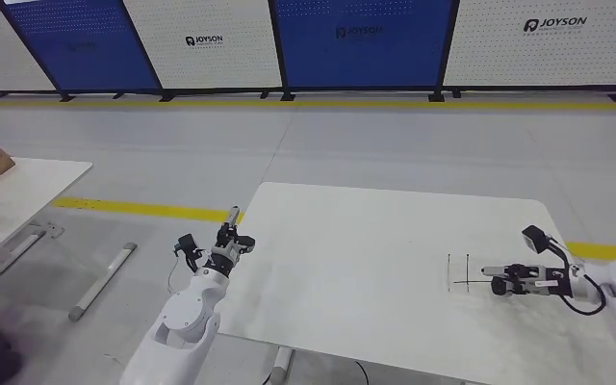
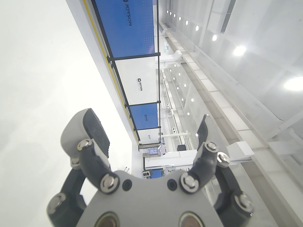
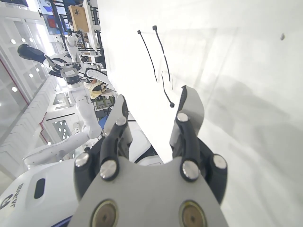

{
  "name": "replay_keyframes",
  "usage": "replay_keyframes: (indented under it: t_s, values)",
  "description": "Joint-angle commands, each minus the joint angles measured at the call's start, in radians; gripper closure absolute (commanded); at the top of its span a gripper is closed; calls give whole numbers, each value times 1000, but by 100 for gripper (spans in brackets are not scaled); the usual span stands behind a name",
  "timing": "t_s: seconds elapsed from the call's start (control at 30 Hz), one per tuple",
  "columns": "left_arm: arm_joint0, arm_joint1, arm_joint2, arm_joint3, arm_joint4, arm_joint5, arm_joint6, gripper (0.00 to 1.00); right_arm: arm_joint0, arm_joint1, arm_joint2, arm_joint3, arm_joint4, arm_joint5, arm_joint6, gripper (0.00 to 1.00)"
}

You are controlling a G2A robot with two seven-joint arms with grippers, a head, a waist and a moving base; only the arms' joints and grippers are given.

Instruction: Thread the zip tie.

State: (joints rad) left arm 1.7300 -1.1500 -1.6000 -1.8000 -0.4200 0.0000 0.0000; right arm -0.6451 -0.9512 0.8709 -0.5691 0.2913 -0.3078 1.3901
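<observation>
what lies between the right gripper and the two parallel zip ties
A third zip tie, head end toward the right gripper; the right wrist view shows it.

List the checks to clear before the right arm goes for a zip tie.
1. Right gripper open: ok.
2. Right gripper empty: ok, nothing between its fingers.
3. Nearest zip tie flat on the table, ahead of the right gripper: ok.
4. Nearest zip tie clear of the two longer zip ties: cannot tell; its tail ends close beside theirs.
5. Left gripper open and empty: ok.
6. Left gripper close enough to help: not ok; it sits at the table's opposite edge.
</observation>
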Motion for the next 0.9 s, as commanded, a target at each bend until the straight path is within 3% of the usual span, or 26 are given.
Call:
replay_keyframes:
  t_s: [0.0, 0.17, 0.37, 0.57, 0.8, 0.87]
  values:
    - [0, 0, 0, 0, 0, 0, 0, 0, 3, -2, -2, 11, 3, -1, 0, 59]
    - [0, 0, 0, 0, 0, 0, 0, 0, 13, -11, -13, 39, 2, 9, 0, 59]
    - [0, 0, 0, 0, 0, 0, 0, 0, 25, -19, -21, 76, 9, 5, 0, 70]
    - [0, 0, 0, 0, 0, 0, 0, 0, 31, -22, -24, 102, 14, -1, 0, 71]
    - [0, 0, 0, 0, 0, 0, 0, 0, 36, -27, -33, 113, 22, -5, 0, 82]
    - [0, 0, 0, 0, 0, 0, 0, 0, 37, -28, -34, 115, 23, -5, 0, 81]
